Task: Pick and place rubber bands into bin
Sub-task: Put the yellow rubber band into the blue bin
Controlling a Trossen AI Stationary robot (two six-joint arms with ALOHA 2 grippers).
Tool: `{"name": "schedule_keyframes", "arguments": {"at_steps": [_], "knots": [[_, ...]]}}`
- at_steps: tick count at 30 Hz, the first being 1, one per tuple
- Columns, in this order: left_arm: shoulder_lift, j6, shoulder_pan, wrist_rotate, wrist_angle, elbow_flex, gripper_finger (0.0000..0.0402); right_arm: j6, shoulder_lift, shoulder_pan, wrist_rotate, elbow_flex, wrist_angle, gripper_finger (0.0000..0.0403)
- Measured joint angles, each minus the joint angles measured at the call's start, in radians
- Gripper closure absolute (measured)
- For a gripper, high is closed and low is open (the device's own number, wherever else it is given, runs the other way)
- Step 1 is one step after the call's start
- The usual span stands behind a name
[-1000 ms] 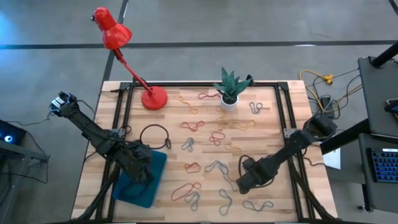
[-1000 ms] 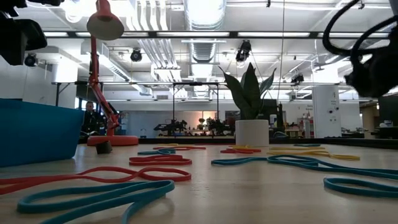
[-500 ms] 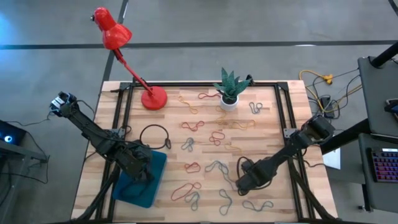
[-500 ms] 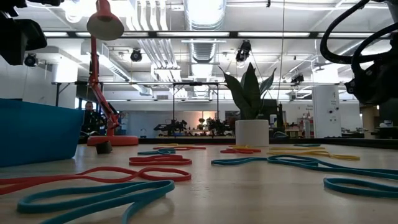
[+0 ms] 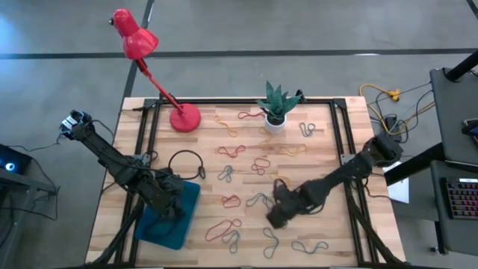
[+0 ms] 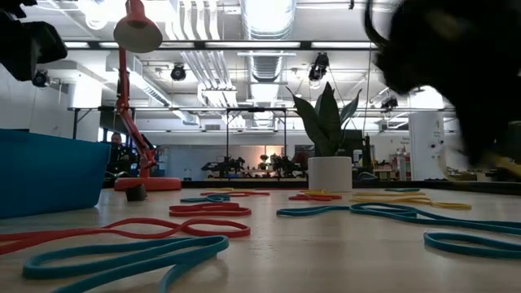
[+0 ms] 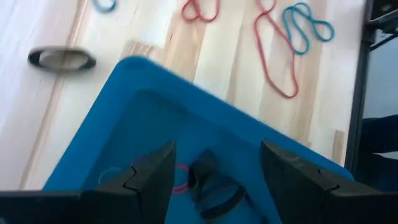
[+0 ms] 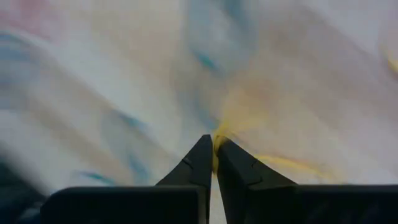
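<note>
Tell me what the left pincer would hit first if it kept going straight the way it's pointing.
Probably the floor of the bin. The left pincer hangs open right above it, aimed down into it, with a few rubber bands lying on that floor between its fingers. How high it hangs is unclear.

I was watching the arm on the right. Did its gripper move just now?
Yes. In the high view the right gripper has slid left across the table, away from the right edge and closer to the bin, fingers shut.
</note>
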Motion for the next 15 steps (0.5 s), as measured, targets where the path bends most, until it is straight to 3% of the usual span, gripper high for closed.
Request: {"name": "schedule_keyframes", "arguments": {"at_steps": [7, 15], "knots": [[-0.023, 0.148, 0.013, -0.187, 0.213, 0.008, 0.0187, -0.268, 0.017, -0.141, 0.027, 0.138, 0.286, 0.0395], [-0.022, 0.146, 0.091, -0.186, 0.291, 0.0, 0.0187, -0.458, 0.05, -0.262, 0.012, 0.296, 0.296, 0.0395]]}}
